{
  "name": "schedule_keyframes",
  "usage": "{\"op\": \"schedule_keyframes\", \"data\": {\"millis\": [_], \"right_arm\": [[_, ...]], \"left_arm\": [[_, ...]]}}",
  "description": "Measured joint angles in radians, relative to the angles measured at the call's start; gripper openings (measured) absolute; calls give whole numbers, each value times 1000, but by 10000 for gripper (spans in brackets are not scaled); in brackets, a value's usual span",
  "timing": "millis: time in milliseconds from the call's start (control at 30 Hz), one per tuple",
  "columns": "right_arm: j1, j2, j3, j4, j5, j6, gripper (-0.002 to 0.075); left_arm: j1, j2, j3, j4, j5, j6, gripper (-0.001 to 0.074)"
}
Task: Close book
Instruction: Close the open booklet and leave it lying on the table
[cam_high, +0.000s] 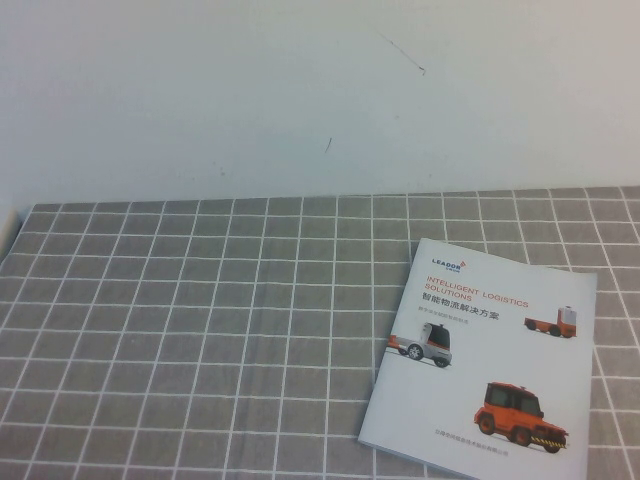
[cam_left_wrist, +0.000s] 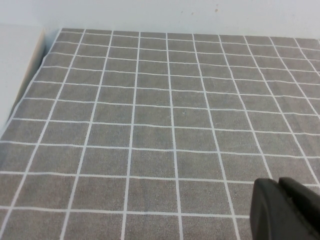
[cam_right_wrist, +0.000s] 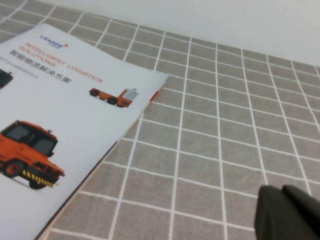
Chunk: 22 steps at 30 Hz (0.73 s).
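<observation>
A white booklet lies closed and flat on the right side of the table, front cover up, with orange vehicles and red lettering printed on it. The right wrist view shows it too, the booklet lying apart from my right gripper. That gripper hovers over bare cloth beside the booklet's edge, its fingers pressed together on nothing. My left gripper is shut and empty above the cloth, with no booklet in its view. Neither arm appears in the high view.
A grey tablecloth with a white grid covers the table. A plain white wall runs along the far edge. In the left wrist view a white ledge borders the cloth on one side.
</observation>
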Motion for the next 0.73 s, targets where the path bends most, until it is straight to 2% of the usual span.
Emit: {"op": "schedule_keyframes", "data": {"millis": [233,733], "right_arm": [[0,0,0,2,0,196,-1],[-1,0,0,-22,-4,220,-2]], "left_arm": [[0,0,0,0,0,0,-4],[0,0,0,0,0,0,-4]]}}
